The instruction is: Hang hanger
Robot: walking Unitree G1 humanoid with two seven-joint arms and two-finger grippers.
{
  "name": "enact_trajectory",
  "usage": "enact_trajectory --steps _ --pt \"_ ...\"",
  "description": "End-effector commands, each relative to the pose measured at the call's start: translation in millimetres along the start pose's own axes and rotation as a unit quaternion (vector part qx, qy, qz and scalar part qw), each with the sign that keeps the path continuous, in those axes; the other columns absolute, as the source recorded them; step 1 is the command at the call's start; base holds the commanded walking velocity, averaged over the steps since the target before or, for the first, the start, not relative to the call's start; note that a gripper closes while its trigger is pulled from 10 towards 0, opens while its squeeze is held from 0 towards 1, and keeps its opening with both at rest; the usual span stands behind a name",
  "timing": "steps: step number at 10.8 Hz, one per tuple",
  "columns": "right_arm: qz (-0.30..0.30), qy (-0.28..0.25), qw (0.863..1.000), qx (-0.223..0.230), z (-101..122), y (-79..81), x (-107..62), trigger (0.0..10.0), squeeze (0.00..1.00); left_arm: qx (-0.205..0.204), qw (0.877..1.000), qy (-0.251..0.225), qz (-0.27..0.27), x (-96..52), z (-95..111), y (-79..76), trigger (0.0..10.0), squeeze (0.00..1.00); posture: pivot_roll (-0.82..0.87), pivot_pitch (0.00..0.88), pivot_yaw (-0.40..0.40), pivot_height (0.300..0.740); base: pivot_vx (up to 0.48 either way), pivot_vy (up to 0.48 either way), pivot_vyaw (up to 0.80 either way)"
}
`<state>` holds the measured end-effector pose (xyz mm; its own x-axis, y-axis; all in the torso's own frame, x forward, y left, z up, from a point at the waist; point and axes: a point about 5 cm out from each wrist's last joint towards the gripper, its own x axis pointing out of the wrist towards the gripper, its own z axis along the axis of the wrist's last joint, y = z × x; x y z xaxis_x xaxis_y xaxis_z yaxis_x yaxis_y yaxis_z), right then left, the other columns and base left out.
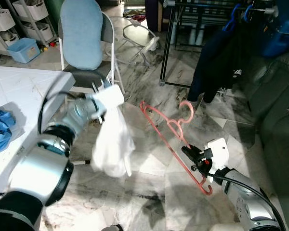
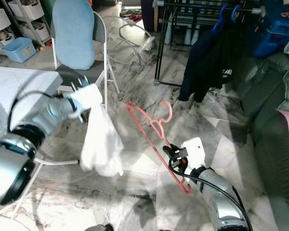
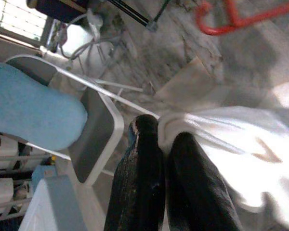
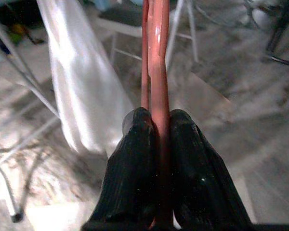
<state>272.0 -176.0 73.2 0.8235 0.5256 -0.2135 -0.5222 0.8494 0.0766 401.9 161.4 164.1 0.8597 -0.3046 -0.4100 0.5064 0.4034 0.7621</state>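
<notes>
Right claw (image 4: 156, 125) clamps thin red-pink hanger (image 1: 169, 129), hook up.

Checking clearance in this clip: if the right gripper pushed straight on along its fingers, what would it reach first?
Probably the white garment hanging from the left gripper. The right gripper, shut on the red hanger, points toward it and the folding chair behind; depth is unclear.

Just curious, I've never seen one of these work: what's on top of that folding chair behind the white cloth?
A light blue cushion leans upright against the folding chair's backrest, resting on the grey seat. It covers most of the backrest, so what lies behind it cannot be seen. The white cloth hangs from the left pincer.
</notes>
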Motion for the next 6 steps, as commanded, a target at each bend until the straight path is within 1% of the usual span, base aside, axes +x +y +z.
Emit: enact_trajectory --steps 1,2,3,4,6 --pt "0.025 -0.013 1.0 -0.006 10 6.0 0.1 10.0 0.0 0.005 1.0 0.002 0.004 -0.5 0 2.2 10.0 0.0 -0.07 0.103 0.077 0.74 0.0 0.0 0.0" --pt "0.045 -0.014 0.999 -0.007 13 10.1 -3.2 10.0 0.0 0.008 1.0 0.008 0.001 0.0 -2 -0.6 10.0 0.0 -0.08 0.105 0.08 0.74 0.0 0.0 0.0" --pt "0.06 -0.014 0.998 -0.005 16 10.9 -8.0 10.0 0.0 0.007 1.0 0.011 -0.004 0.3 -3 -3.0 10.0 0.0 -0.09 0.107 0.079 0.74 0.0 0.0 0.0" --pt "0.081 -0.013 0.997 -0.004 19 10.8 -15.4 10.0 0.0 -0.003 1.0 0.014 -0.01 0.4 -4 -4.4 10.0 0.0 -0.09 0.108 0.078 0.74 0.0 0.0 0.0" --pt "0.091 -0.005 0.996 -0.006 22 7.4 -24.0 10.0 0.0 0.003 1.0 0.016 -0.005 0.2 -5 -3.6 10.0 0.0 -0.1 0.109 0.074 0.74 0.0 0.0 0.0"
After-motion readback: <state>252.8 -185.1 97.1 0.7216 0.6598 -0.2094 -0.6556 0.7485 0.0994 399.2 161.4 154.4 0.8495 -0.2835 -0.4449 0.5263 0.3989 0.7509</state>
